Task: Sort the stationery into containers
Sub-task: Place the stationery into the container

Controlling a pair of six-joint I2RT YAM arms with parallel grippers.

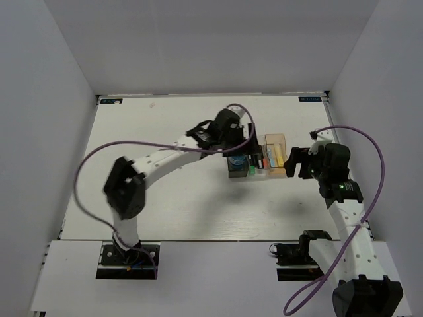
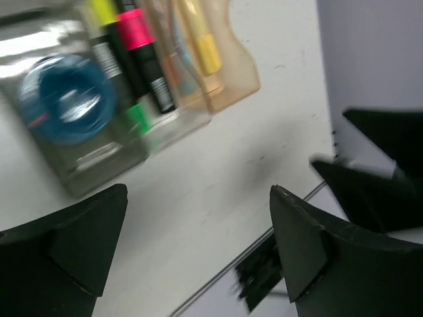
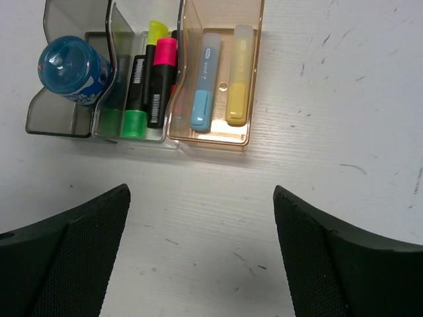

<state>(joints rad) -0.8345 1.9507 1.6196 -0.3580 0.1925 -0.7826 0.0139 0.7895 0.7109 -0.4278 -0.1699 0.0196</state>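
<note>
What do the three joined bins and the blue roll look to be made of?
The smoky grey bin, clear bin and tan bin: likely moulded plastic, glossy and see-through, since the table shows through their walls. The blue roll: shiny, with highlights; possibly tape or plastic, unclear.

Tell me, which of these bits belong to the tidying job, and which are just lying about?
Part of the job:
blue roll, highlighters, light blue stick, pale yellow stick, dark grey bin, clear bin, tan bin.

Not part of it:
purple cables, table.
</note>
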